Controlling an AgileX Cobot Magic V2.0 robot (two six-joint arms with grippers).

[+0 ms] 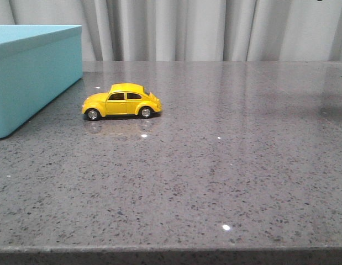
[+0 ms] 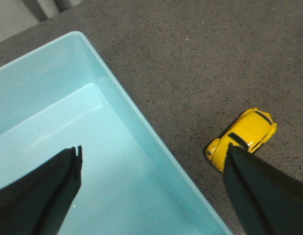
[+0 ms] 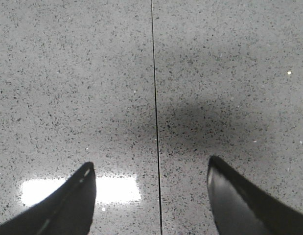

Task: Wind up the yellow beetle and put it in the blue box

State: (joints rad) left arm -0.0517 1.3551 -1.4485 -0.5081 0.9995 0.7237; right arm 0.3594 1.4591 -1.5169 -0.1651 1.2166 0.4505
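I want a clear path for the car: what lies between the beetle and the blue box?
Nothing: only bare grey table separates the beetle from the box, as the front and left wrist views both show.

I see staged test bench: speckled grey stone countertop (image 1: 226, 165), plain grey curtain (image 1: 215, 30) right behind countertop.

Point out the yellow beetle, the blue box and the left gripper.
yellow beetle (image 1: 122, 101), front view, on its side door.
blue box (image 1: 32, 77), front view, on its outer side wall.
left gripper (image 2: 153, 161), left wrist view, midway between the open fingertips.
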